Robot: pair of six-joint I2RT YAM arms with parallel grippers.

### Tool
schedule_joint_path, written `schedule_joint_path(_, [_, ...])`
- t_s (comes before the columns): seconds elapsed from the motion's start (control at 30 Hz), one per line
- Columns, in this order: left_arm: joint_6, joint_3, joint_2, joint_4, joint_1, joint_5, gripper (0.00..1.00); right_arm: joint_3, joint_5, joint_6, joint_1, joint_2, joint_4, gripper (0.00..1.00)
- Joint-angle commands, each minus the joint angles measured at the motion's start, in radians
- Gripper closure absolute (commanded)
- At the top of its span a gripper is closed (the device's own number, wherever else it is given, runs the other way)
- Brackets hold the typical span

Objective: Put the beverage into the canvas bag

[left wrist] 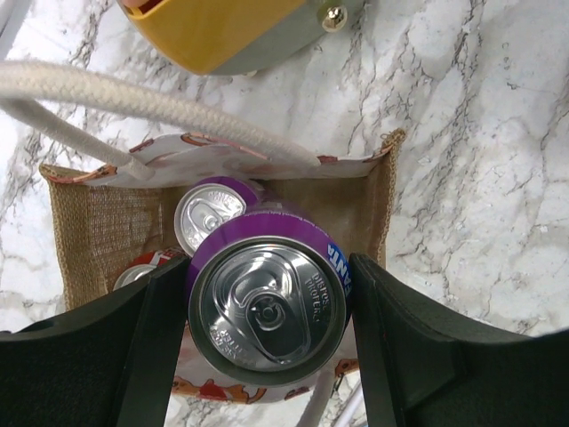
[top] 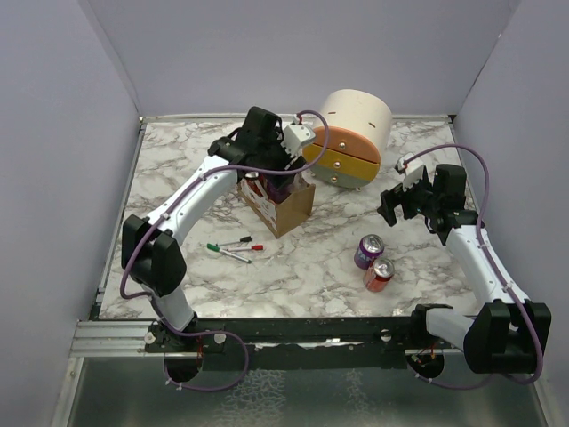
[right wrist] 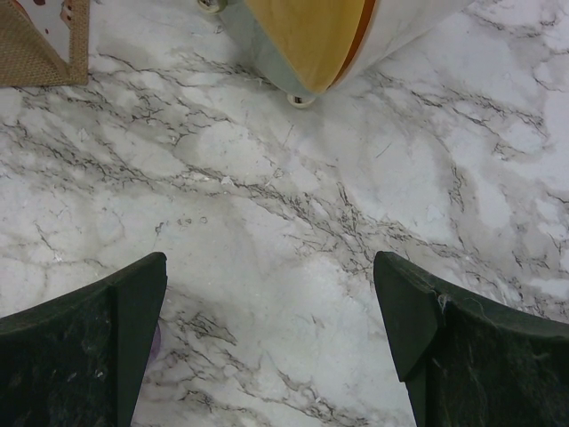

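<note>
The tan canvas bag point(top: 286, 206) stands open on the marble table, left of centre. My left gripper point(top: 277, 178) is right over its mouth, shut on a purple soda can point(left wrist: 267, 302) held upright above the opening. Inside the bag point(left wrist: 89, 231) lie another purple can point(left wrist: 209, 213) and a red can point(left wrist: 142, 269). The bag's pale rope handle point(left wrist: 107, 98) crosses the left wrist view. My right gripper point(top: 397, 203) is open and empty above bare marble point(right wrist: 276, 294). A purple can point(top: 369, 250) and a red can point(top: 380, 274) stand on the table at front right.
A round cream drawer unit point(top: 349, 138) with orange and yellow fronts stands behind the bag; its yellow front shows in both wrist views point(left wrist: 213, 31) point(right wrist: 311, 36). Several marker pens point(top: 236, 248) lie in front of the bag. Grey walls enclose the table.
</note>
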Motion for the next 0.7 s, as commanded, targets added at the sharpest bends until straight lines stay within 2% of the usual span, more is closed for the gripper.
schedule_joint_path(0.0, [-0.009, -0.049, -0.047, 0.089, 0.0, -0.008, 1.0, 0.01, -0.026, -0.006, -0.005, -0.001, -0.002, 0.0])
schedule_joint_path(0.2, [-0.016, -0.091, -0.064, 0.114, 0.003, -0.041, 1.0, 0.008, -0.029, -0.006, -0.005, -0.006, -0.003, 0.0])
schedule_joint_path(0.33, [-0.015, -0.095, -0.081, 0.122, 0.006, -0.01, 1.0, 0.007, -0.029, -0.005, -0.005, -0.005, -0.003, 0.0])
schedule_joint_path(0.67, [-0.023, 0.036, -0.103, 0.086, 0.009, 0.053, 1.0, 0.011, -0.029, -0.007, -0.005, 0.006, -0.004, 0.0])
